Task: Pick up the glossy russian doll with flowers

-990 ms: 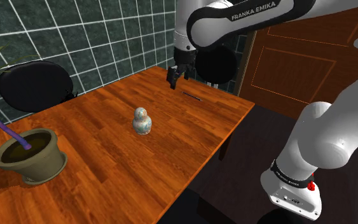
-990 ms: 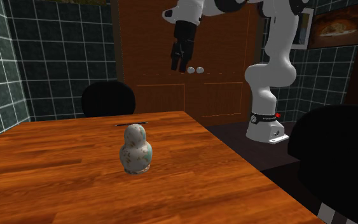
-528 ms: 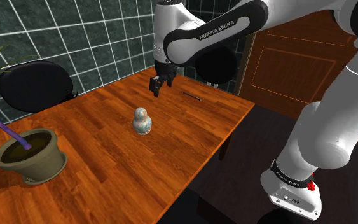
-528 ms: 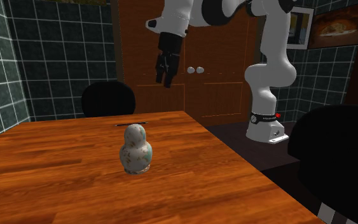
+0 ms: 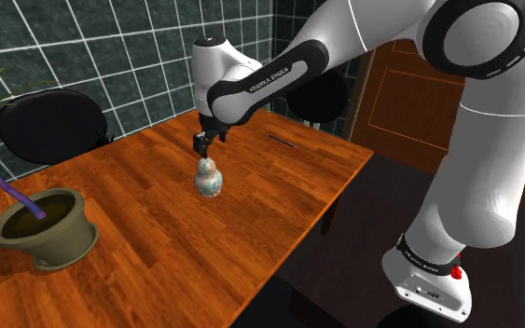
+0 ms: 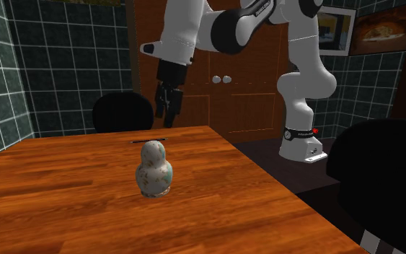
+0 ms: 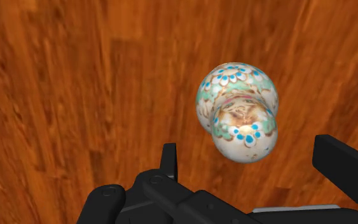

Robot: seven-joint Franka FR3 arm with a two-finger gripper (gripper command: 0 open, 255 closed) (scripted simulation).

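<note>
At the shoulder view's far left an olive-brown pot (image 5: 46, 230) with a purple stem stands on the wooden surface (image 5: 167, 252). Behind it a black chair (image 5: 50, 126) sits against the dark tiled wall (image 5: 139, 56). Further right, near the middle of the surface, the doll (image 5: 209, 177) stands upright, pale and glossy, with blue and green flowers. The black hand (image 5: 200, 147) hangs just above the doll's head, pointing down and not touching it. In the wrist view its fingers (image 7: 168, 159) stand wide apart, and the doll's rounded top lies ahead of the gap between them, untouched. In the second exterior view the hand hovers above the doll. Right of the doll in the shoulder view, a thin dark stick (image 5: 282, 140) lies on the surface toward the brown door (image 5: 456, 102). At the lower right is the arm's white base (image 5: 433, 280).
</note>
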